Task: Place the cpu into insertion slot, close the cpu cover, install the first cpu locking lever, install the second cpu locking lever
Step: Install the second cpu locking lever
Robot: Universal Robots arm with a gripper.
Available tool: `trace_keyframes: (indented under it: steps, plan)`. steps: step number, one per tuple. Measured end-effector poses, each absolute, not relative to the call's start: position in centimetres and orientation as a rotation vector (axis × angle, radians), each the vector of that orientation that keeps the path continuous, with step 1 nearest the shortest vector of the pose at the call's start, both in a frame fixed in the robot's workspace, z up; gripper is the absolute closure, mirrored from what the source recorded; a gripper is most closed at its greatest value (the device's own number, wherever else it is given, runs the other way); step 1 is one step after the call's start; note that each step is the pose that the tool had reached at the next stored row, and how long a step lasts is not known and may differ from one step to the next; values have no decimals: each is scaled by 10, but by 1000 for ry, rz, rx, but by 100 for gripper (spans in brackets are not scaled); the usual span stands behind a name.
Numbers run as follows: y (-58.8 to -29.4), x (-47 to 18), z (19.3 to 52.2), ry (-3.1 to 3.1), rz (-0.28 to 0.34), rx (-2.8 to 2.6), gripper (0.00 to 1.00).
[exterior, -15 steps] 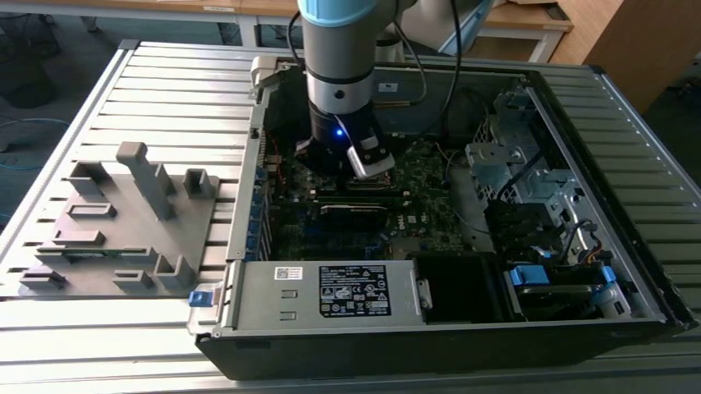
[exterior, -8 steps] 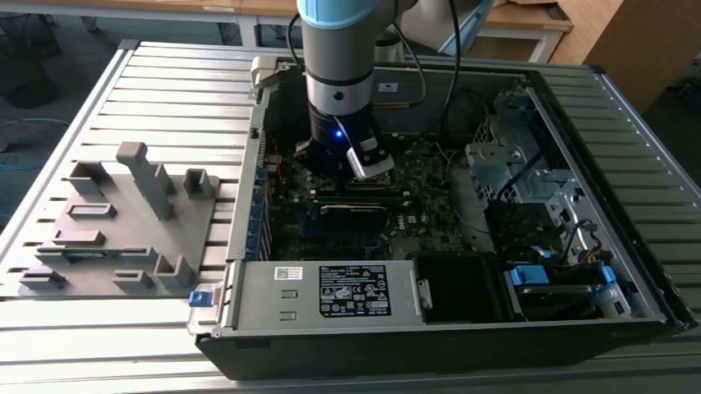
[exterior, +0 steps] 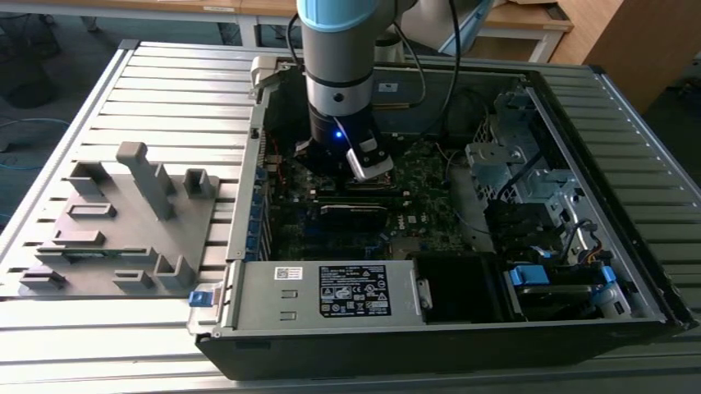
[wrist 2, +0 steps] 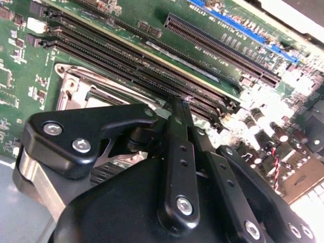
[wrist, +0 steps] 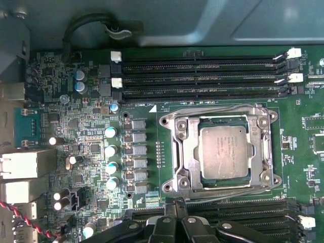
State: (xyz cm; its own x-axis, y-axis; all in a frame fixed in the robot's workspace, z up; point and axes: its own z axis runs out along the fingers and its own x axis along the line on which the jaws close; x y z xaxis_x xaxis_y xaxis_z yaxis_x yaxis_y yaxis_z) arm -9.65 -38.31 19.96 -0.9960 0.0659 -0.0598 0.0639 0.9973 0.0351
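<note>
In the first wrist view the cpu point(wrist: 225, 152), a square chip with a silvery-grey top, lies flat in the insertion slot, which it hides. The cpu cover point(wrist: 188, 152), a silvery frame, lies down around the chip. Thin wire levers point(wrist: 217, 108) run along two opposite sides of the frame. My gripper point(wrist: 175, 201) is shut with nothing seen between its fingers. Its tips hover just beside the socket, over the long black memory slots point(wrist: 238, 210). In the second wrist view the gripper point(wrist 2: 177, 101) tapers to a closed point next to the cover point(wrist 2: 76, 83). The arm point(exterior: 340, 82) reaches down into the open computer case.
Long black memory slots point(wrist: 202, 76) flank the socket on both sides. A row of capacitors point(wrist: 111, 149) stands near it. The case holds a power supply point(exterior: 328, 291) and a drive cage point(exterior: 515, 164). A grey fixture plate point(exterior: 110, 222) lies on the table at the exterior view's left.
</note>
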Motion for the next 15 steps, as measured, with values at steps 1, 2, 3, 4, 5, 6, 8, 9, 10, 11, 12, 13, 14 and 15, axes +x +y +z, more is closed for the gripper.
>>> trace_keyframes:
  steps: [1,2,3,4,5,6,8,9,10,11,12,13,14,15]
  plan:
    - [-383,-96,199,3079,55,100,90]
    - [-383,-96,199,3079,59,100,90]
    - [-383,-96,199,3079,64,100,90]
    - [-383,-96,199,3079,69,101,90]
    - [-383,-96,199,3079,75,101,90]
    - [-383,-97,199,3079,80,101,90]
    - [-383,-97,199,3078,88,101,90]
    - [-383,-97,199,3078,91,101,90]
    - [-383,-97,199,3078,94,101,90]
    - [-383,-97,199,3079,96,102,90]
    - [-383,-97,199,3079,98,102,90]
    - [-383,-97,199,3078,101,102,90]
    - [-383,-97,199,3078,102,102,90]
    - [-383,-97,199,3078,103,102,90]
